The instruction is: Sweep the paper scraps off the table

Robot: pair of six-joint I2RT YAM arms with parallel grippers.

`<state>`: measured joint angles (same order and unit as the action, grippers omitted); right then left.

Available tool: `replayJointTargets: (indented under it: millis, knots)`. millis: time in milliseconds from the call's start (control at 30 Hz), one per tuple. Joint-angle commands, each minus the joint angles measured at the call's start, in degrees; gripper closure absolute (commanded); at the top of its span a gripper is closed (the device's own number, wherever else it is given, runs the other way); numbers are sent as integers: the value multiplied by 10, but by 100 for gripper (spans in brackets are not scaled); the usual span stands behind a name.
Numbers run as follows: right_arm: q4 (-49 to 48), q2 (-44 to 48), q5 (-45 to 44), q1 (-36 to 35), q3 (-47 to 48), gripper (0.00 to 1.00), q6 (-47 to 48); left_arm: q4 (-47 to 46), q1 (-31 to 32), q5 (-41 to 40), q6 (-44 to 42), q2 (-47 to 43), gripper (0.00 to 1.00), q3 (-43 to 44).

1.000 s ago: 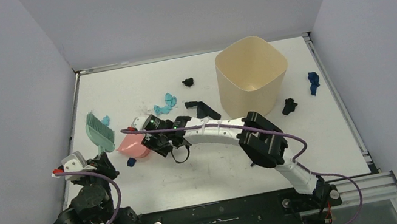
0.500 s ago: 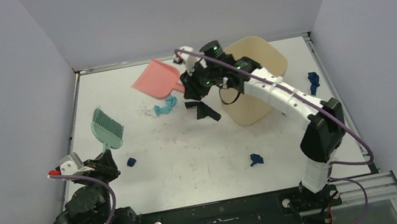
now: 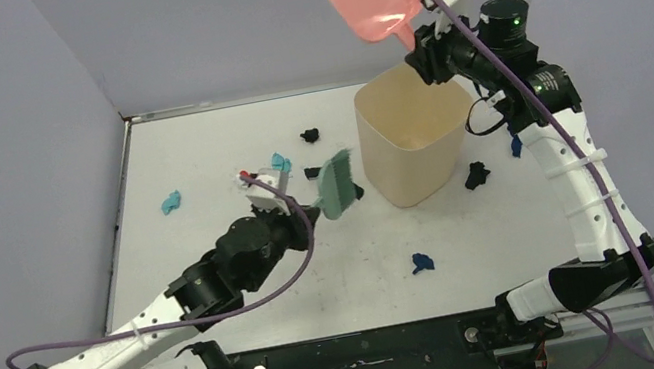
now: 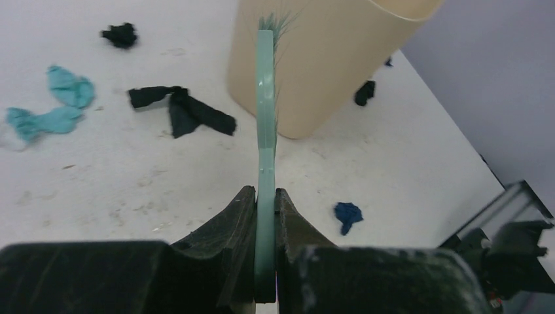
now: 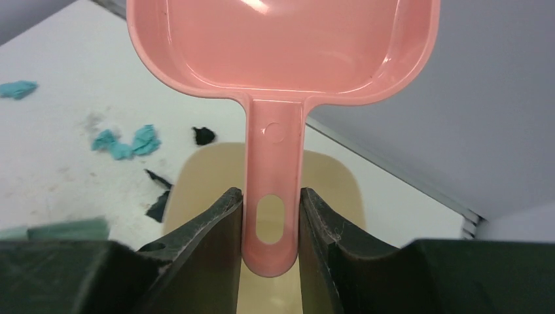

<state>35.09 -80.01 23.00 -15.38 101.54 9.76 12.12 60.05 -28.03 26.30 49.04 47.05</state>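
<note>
- Left hand (image 4: 264, 199) was clamped tight on the brush (image 4: 264, 111) handle. The brush showed edge-on, long axis straight out from the hand toward the bin (image 3: 416, 133), head just beside the bin's wall. The bristles were well clear of the table (image 3: 195, 147).
- Right hand (image 5: 270, 199) was closed on the dustpan (image 5: 281, 46) handle. The pan sat high over the bin's far rim, well clear of the table, with nothing visible in it.
- Key relation: the nearest scraps, the black strip (image 4: 186, 111) and the teal pair (image 4: 49, 108), lay mid-table off the brush's left face. The strip was near the head, the teal pair further toward the left edge. Left arm was clearly the nearer one.
- My read: the next stroke needs the brush turned broadside and drawn across those two, and the pan has to come down to the table first.
- Other scraps:
  - teal scrap (image 3: 170, 203) near the left edge
  - small black scrap (image 3: 310, 135) toward the far edge
  - dark blue scrap (image 3: 422, 262) toward the near edge, in front of the bin
  - black scrap (image 3: 476, 175) between the bin and the right edge
  - blue scrap (image 3: 515, 147) beside it, mostly hidden by the right arm
- Look: small crumpled wads, the strip flatter and folded, each far smaller than the brush head. Probably light, so likely to skid or flick.
</note>
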Motion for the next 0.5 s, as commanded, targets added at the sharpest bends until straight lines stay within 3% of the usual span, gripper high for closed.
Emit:
replayJointTargets:
  millis: [0,200,467]
  knots:
    - [-7,36,-119,56,9,95,-16,-166,33,143,-9,80,100,55]
    - [-19,86,-241,138,-41,95,-1,-233,98,142,-11,225,100,126]
    - [5,125,-292,228,-117,95,57,-313,125,95,41,380,100,189]
